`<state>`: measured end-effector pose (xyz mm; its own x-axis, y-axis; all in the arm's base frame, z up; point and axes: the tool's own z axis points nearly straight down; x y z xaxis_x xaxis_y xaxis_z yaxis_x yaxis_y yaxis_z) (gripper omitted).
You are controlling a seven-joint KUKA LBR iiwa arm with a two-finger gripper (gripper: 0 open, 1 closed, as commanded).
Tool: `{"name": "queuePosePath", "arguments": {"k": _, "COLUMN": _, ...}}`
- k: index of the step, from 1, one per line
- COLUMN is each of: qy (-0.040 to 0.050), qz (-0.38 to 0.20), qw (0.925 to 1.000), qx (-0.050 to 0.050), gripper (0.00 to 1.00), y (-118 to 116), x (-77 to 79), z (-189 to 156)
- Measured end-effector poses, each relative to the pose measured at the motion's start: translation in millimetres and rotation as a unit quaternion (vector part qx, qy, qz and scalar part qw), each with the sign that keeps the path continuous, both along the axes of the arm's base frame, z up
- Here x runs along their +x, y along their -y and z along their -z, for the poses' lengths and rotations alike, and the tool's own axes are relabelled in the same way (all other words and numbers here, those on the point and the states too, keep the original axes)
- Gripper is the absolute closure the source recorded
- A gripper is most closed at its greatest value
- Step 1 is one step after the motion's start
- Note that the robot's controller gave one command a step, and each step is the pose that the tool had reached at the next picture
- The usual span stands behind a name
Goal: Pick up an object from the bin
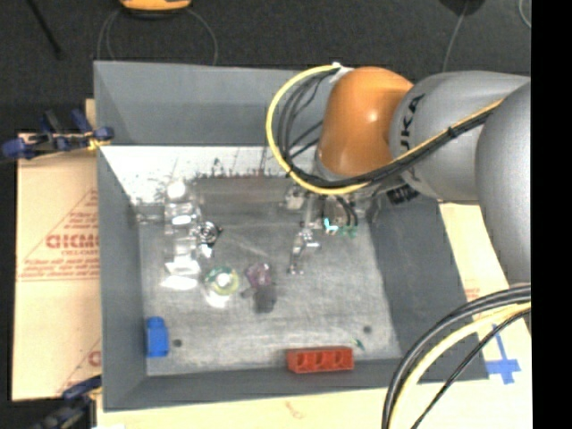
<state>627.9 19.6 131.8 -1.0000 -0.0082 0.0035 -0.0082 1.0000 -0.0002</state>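
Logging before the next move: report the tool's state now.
The tool: whether it is open or closed cannot be told.

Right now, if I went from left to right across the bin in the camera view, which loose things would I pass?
Blue block → heap of clear plastic pieces → round whitish-green piece → purplish translucent piece → red brick.

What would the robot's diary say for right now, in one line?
tool: above floor of grey metal bin, centre | nearest: small purple see-through lump, view-left of it | also: red plastic brick, blue plastic block
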Motion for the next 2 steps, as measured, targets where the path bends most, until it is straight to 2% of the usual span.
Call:
{"name": "queuePosePath", "arguments": {"k": 1, "qy": 0.0077, "qz": -0.168, "qw": 0.9858, "qx": 0.0, "gripper": 0.0, "y": -39.2, "x": -58.2, "z": 57.6}}
{"name": "queuePosePath", "arguments": {"k": 2, "qy": 0.0084, "qz": -0.167, "qw": 0.986, "qx": 0.0, "gripper": 1.0, "y": -39.8, "x": -57.0, "z": 55.5}}
